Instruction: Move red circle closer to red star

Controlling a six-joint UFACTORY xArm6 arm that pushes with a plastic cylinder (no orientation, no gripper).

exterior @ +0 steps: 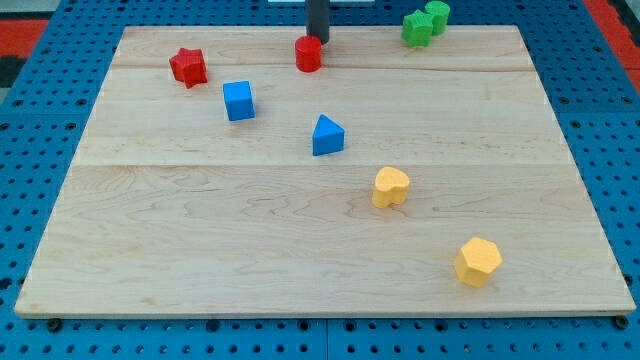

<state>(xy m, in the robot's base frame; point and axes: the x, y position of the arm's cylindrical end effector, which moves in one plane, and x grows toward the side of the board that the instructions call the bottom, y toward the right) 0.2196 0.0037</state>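
My tip (319,41), a plain rod end effector with nothing to open or hold, sits against the red circle (308,54) at its upper right, near the worktop's (300,250) top edge. The red star (188,66) lies well left. No writing shows.

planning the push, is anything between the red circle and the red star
Nothing: in the camera view only bare board separates the red circle from the red star. My tip sits at the circle's upper right.

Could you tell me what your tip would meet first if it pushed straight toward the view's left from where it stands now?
My tip would meet the red circle first, which it seems to touch already; beyond lies the red star.
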